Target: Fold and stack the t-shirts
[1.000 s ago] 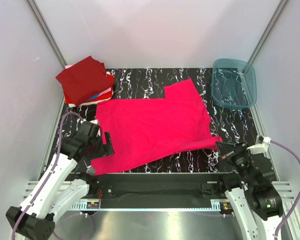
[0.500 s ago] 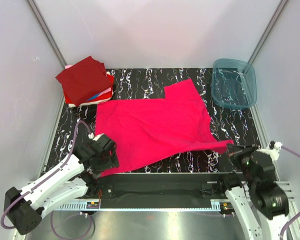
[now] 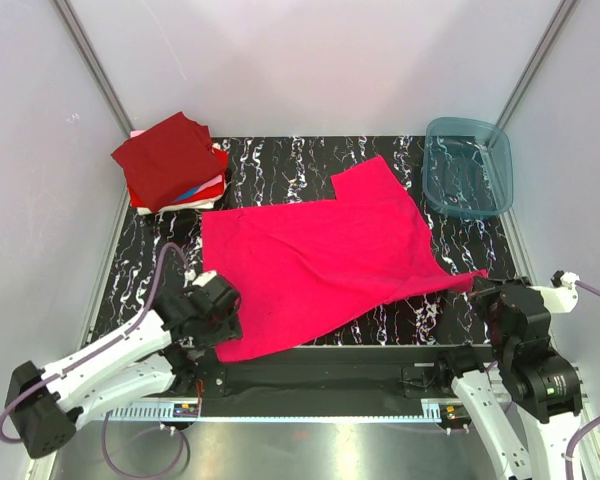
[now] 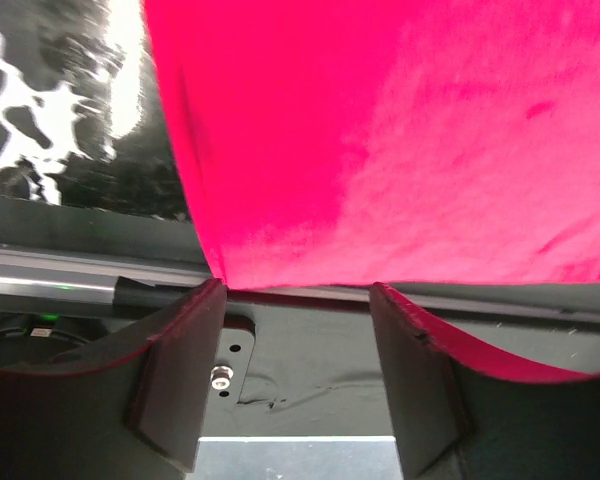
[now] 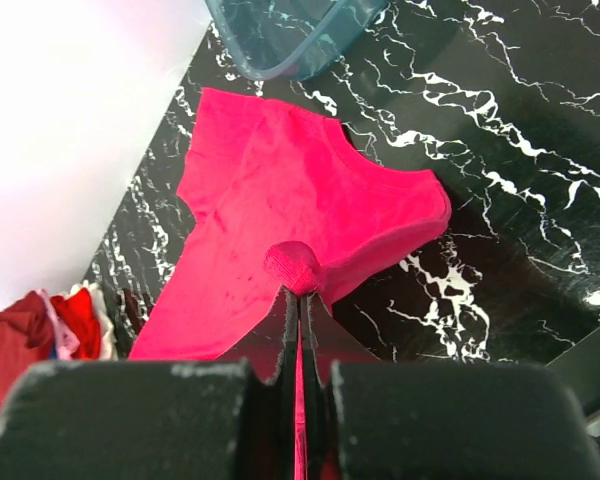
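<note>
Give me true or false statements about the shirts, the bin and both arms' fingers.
The pink t-shirt lies spread on the table. True.
The right fingers are shut on a bit of the pink t-shirt. True.
The folded stack sits inside the teal bin. False: the stack sits in the far left corner, the teal bin far right.
A white shirt tops the folded stack. False: a dark red one does.
The left fingers are shut, away from the cloth. False: they stand apart at the shirt's near hem.
</note>
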